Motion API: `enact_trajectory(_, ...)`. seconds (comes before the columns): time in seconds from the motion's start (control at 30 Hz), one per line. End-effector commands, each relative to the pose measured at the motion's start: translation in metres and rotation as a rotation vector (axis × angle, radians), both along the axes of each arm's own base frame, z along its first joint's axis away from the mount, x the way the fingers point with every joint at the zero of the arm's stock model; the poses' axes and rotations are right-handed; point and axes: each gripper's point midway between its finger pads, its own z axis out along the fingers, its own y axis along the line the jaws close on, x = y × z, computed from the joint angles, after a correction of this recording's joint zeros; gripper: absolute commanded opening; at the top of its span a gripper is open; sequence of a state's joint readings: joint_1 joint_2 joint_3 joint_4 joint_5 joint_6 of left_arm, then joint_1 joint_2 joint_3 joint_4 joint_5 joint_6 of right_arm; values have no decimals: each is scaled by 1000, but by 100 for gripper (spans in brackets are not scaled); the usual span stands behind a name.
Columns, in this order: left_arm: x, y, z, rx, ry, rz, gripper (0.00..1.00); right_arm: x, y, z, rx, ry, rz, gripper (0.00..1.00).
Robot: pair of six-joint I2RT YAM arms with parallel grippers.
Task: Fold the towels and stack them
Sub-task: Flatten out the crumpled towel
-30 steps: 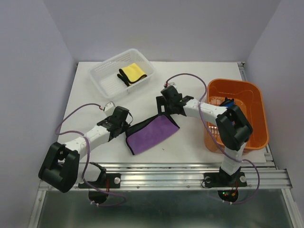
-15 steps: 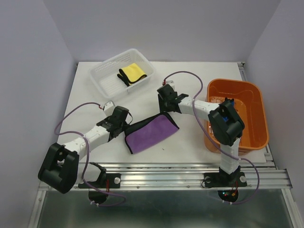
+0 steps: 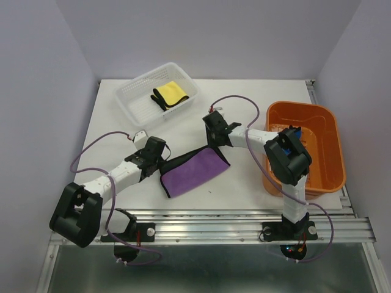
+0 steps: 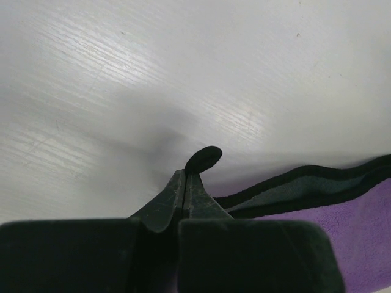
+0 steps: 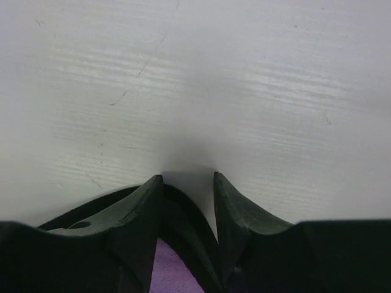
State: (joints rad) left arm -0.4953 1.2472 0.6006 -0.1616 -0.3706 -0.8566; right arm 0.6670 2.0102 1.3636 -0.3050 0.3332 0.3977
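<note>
Purple towel (image 3: 194, 172) flat on surface (image 3: 244, 110) centre; left hand (image 4: 194, 177) pinched shut on its 9 o'clock corner; right hand (image 5: 186, 178) jaws apart, astride 1 o'clock edging (image 5: 183, 229). Risk: shallow bite slips, fold skews.

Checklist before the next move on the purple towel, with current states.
1. Left jaws shut on a corner of the purple black-edged cloth towel: ok.
2. Right jaws shut on its far corner: not ok; they stand apart, with the edging between them.
3. Yellow folded towel inside the white mesh plastic basket: ok.
4. Towels left in the orange plastic basket: cannot tell; the right arm covers part of it.
</note>
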Motion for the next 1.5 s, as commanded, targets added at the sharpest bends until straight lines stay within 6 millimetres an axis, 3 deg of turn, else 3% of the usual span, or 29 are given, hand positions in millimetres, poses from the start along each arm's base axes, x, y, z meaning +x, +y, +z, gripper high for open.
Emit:
enact_trajectory(0.0, 6, 6, 6, 38, -13, 18, 0, 0, -3, -8, 17, 5, -18, 43)
enact_trajectory(0.23, 7, 4, 6, 39, -4, 19, 0, -22, -9, -27, 39, 67, -43, 43)
enact_trajectory(0.47, 8, 4, 8, 42, -5, 20, 0, -29, -1, -18, 131, 80, -56, 49)
enact_trajectory(0.67, 7, 4, 9, 37, -9, 21, 0, -31, 9, -8, 193, 81, -48, 48)
enact_trajectory(0.87, 8, 5, 11, 39, -15, 22, 0, -43, 4, -24, 172, 116, -32, 45)
enact_trajectory(1.07, 10, 4, 12, 40, -15, 21, 0, -48, -14, -38, 99, 129, -76, 31)
enact_trajectory(1.1, 10, 4, 12, 41, -15, 22, 0, -50, -13, -40, 99, 132, -72, 25)
enact_trajectory(1.2, 12, 3, 16, 36, -24, 17, 0, -48, -14, -33, 107, 117, -75, 11)
enact_trajectory(1.23, 12, 2, 17, 36, -24, 15, 0, -45, -13, -25, 122, 97, -76, 2)
enact_trajectory(1.33, 15, -1, 26, 20, -48, 7, 0, -44, -8, -9, 153, 57, -48, 1)
enact_trajectory(1.37, 16, -2, 30, 13, -55, 2, 0, -39, -5, 8, 184, 16, -40, 1)
enact_trajectory(1.47, 19, -6, 45, -7, -92, -21, 0, -34, 1, 33, 229, -46, -11, 1)
